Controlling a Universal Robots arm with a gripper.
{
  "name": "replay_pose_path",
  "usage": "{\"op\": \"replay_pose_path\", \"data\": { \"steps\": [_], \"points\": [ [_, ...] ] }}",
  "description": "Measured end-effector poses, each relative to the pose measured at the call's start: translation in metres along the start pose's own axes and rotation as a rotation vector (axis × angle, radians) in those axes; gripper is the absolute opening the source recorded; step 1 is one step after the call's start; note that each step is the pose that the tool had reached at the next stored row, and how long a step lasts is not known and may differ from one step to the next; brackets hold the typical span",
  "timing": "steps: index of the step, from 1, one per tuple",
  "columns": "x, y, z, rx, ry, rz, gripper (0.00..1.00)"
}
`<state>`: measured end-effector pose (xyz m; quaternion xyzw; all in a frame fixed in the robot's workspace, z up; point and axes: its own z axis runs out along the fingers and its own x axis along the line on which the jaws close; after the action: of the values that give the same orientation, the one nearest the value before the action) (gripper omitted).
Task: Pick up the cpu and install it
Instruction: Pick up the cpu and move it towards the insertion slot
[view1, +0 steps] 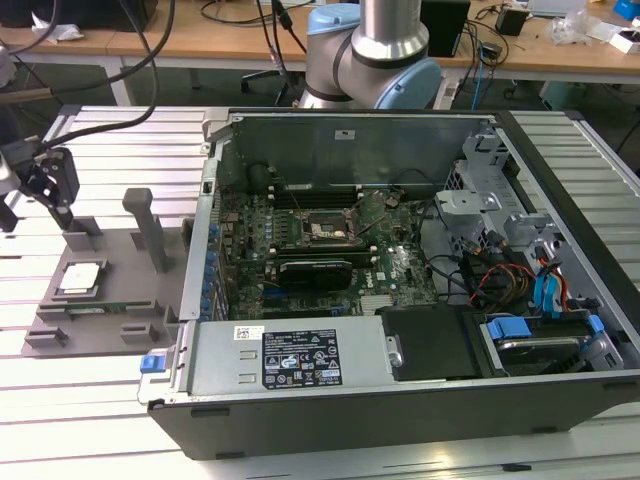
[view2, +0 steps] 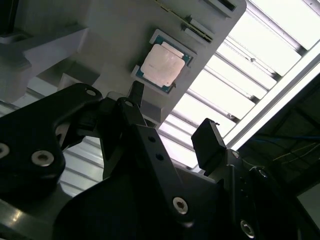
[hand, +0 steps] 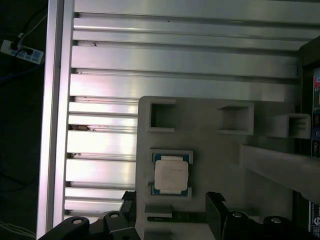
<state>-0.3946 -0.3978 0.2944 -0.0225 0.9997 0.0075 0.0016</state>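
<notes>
So far nothing is done: the cpu lies untouched in its recess on the grey tray, well apart from the socket inside the case, while the gripper hangs near it, jaws spread and empty.

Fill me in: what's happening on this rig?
The arm's black gripper hovers open close to the small square silver-topped cpu, holding nothing. The cpu lies in its pocket on the grey plastic fixture tray, not yet picked up. The open desktop computer case with the green motherboard sits at the exterior view's right.
</notes>
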Motion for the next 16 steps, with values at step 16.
{"op": "replay_pose_path", "data": {
  "steps": [16],
  "points": [
    [0.0000, -0.0002, 0.0104, -0.0001, -0.0002, 0.000, 0.66]
  ]
}}
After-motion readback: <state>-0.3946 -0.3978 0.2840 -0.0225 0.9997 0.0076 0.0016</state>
